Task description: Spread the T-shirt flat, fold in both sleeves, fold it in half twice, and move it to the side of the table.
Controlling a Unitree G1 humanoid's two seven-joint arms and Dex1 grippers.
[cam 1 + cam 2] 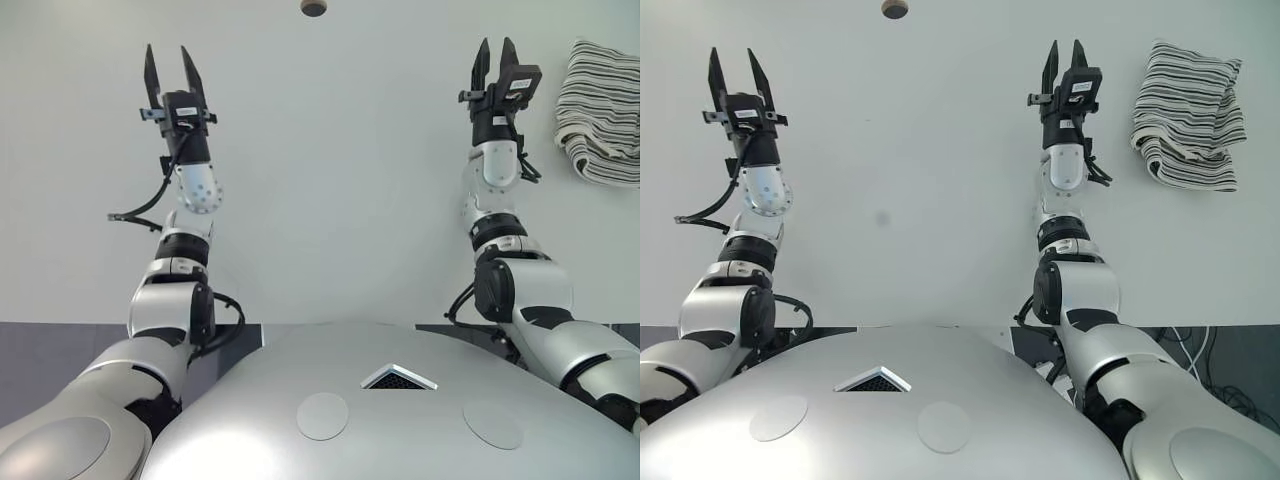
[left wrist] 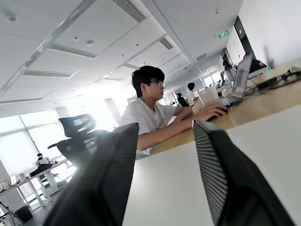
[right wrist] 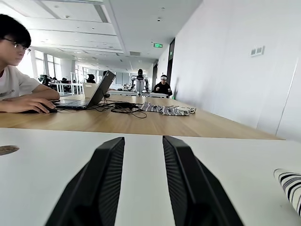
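— Is anything held by the end effectors?

— Nothing is held. The left end effector (image 1: 167, 55), at the upper left of the frame, is spread wide. The right end effector (image 1: 496, 50), at the upper right, is parted only a little. Both are seen over the white desk (image 1: 330, 180).

— Where is the T-shirt?

— The striped T-shirt (image 1: 603, 110) is seen folded up at the far right edge, apart from the right end effector. The job is judged done, or nearly.

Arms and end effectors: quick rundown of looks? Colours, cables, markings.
Both arms are silver-grey shells with black joint bands. The left end effector and right end effector are black, two tapered fingers, ribbed inner pads, a small white label on each body. Black cables run along wrists and elbows.
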